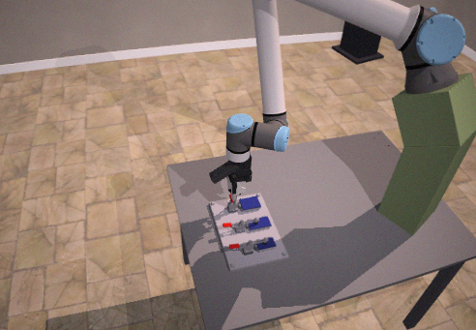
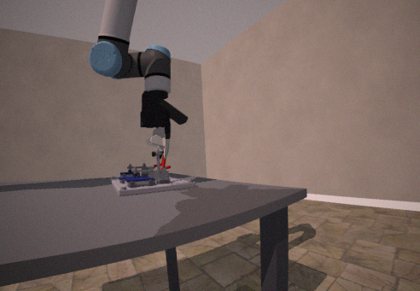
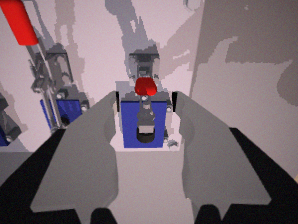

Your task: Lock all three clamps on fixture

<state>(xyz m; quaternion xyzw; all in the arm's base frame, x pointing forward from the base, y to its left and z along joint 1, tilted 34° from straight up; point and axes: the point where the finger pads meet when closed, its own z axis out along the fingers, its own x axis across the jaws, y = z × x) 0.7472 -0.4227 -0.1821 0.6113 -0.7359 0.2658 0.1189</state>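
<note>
The fixture plate (image 1: 258, 258) (image 2: 181, 185) carries three clamps. The far clamp's red handle (image 1: 231, 197) (image 2: 163, 162) (image 3: 146, 86) stands up, and its bar (image 2: 159, 160) is raised off the blue part (image 1: 251, 203) (image 3: 130, 125). The middle clamp's red handle (image 1: 227, 225) (image 3: 20, 22) lies low and outward, its bar over its blue part (image 1: 263, 222). The near clamp's red handle (image 1: 234, 246) also lies low, its bar reaching over its blue part. My gripper (image 1: 233, 195) (image 3: 145, 93) is partly open above the far clamp, fingertips either side of its upright assembly. Contact and exact bar seating cannot be told.
The plate lies on the grey table (image 1: 310, 185) (image 2: 77, 214), near one edge. The middle clamp stands beside my left finger in the wrist view. The green pedestal (image 1: 426, 175) carries the arm at the table's other side.
</note>
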